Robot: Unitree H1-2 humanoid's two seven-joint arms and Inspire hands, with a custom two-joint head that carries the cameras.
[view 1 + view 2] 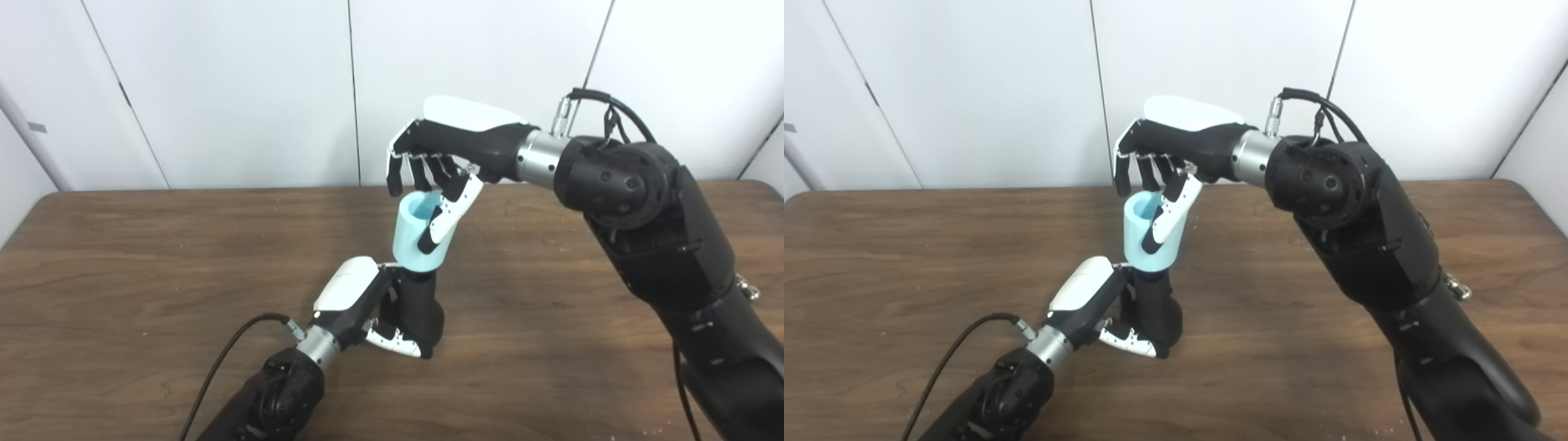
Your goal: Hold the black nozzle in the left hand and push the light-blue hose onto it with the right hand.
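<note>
At the lower left of the frame a black cable (226,349) curves across the brown wooden surface (122,263) to the wrist of the left arm, which rises from the bottom edge. The left hand (361,306), white on its back and black beneath, sits just left of centre with its fingers (395,340) wrapped around the lower body of the black nozzle (422,306). The nozzle stands nearly upright with its wide base resting on the surface, and the white-tipped thumb lies along its foot.

Directly above the nozzle, at the centre of the frame, the light-blue hose (411,239) sits on the nozzle's top end, its lower rim meeting the black body and its open mouth facing upward. It leans slightly to the right.

The right hand (1176,153) reaches in from the upper right, palm down, above the hose. Its thumb lies along the hose's right side and the other fingers (1122,168) hang curled over the open mouth, so the hand holds the hose loosely from above; how many of them touch the rim cannot be told. The bulky black right arm (661,245) fills the right side of the frame, with a cable looped at its wrist. White wall panels (245,92) stand behind the surface.
</note>
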